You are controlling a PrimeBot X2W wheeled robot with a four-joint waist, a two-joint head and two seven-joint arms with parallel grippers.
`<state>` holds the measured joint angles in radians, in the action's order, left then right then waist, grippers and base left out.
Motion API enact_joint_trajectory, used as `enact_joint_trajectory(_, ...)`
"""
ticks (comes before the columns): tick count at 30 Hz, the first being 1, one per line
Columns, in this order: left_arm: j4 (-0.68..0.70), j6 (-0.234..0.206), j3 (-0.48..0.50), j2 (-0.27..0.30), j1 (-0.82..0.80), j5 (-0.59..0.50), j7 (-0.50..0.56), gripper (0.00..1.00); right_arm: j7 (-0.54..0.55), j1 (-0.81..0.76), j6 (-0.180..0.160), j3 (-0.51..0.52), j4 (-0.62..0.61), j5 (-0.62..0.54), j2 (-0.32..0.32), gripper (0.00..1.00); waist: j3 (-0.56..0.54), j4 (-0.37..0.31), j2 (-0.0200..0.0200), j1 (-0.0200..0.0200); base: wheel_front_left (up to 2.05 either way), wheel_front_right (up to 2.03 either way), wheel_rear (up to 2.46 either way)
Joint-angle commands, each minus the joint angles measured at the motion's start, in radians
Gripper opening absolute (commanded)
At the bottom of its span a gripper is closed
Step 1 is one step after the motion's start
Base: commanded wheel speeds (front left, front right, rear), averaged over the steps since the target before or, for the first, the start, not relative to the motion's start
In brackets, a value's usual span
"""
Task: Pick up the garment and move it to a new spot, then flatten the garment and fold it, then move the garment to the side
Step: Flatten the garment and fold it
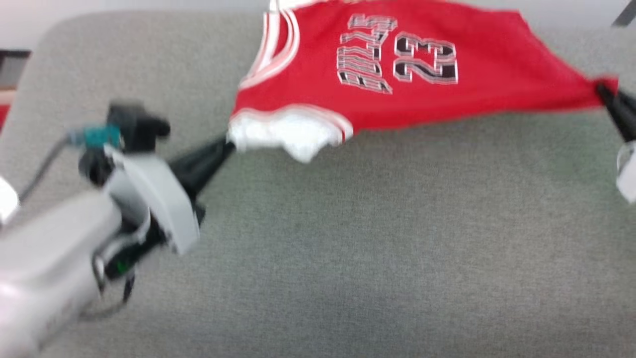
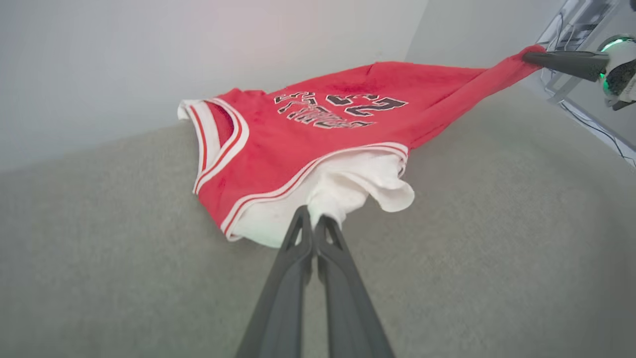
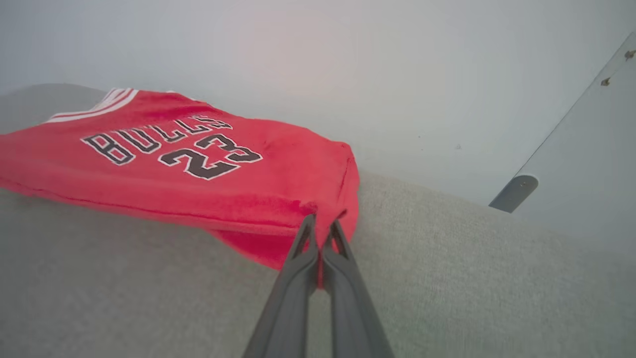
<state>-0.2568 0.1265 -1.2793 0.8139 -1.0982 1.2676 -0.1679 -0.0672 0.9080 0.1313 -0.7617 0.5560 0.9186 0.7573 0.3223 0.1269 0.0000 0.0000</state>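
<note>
Plainly, the jersey (image 1: 397,64) is stretched at twelve o'clock over the worktop (image 1: 348,248) — left hand (image 1: 229,143) pinching its white sleeve (image 1: 293,134), right hand (image 1: 603,92) a red corner (image 1: 579,89) — so either thin grip may slip.

Red garment (image 2: 298,144) taut between left tool (image 2: 314,219) and right tool (image 2: 525,56)

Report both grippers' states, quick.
Left gripper: closed, holding the garment by its white sleeve.
Right gripper: closed, holding the garment's red corner.
</note>
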Motion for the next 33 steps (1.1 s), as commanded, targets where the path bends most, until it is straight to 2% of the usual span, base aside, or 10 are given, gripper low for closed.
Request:
enact_joint_trajectory(1, 0.032, -0.018, -0.001, 0.019, 0.063, 0.013, -0.002, 0.0, 0.008, -0.06, -0.001, 0.012, -0.032, 0.008, 0.027, 0.0, -0.082, 0.007, 0.0, 0.0, 0.0, 0.0, 0.0)
enact_joint_trajectory(9, 0.233, -0.152, -0.002, 0.105, 0.319, 0.044, -0.004, 0.0, 0.035, -0.346, -0.001, 0.071, -0.176, 0.034, 0.101, 0.0, -0.133, 0.01, 0.0, 0.0, 0.0, 0.0, 0.0)
enact_joint_trajectory(17, 0.428, -0.306, -0.003, 0.174, 0.536, 0.126, -0.034, 0.0, 0.083, -0.629, -0.001, 0.172, -0.304, 0.053, 0.114, 0.0, -0.158, 0.019, 0.0, 0.0, 0.0, 0.0, 0.0)
enact_joint_trajectory(21, 0.505, -0.374, -0.002, 0.187, 0.629, 0.17, -0.054, 0.0, 0.131, -0.762, -0.001, 0.234, -0.371, 0.066, 0.108, 0.0, -0.152, 0.023, 0.0, 0.0, 0.0, 0.0, 0.0)
enact_joint_trajectory(26, 0.569, -0.437, 0.004, 0.199, 0.715, 0.213, -0.076, 0.0, 0.197, -0.909, -0.001, 0.33, -0.447, 0.075, 0.092, 0.0, -0.144, 0.031, 0.0, 0.0, 0.0, 0.0, 0.0)
enact_joint_trajectory(33, 0.623, -0.493, 0.038, 0.225, 0.804, 0.272, -0.09, 0.0, 0.308, -1.097, -0.001, 0.481, -0.552, 0.061, 0.022, 0.0, -0.123, 0.038, 0.0, 0.0, 0.0, 0.0, 0.0)
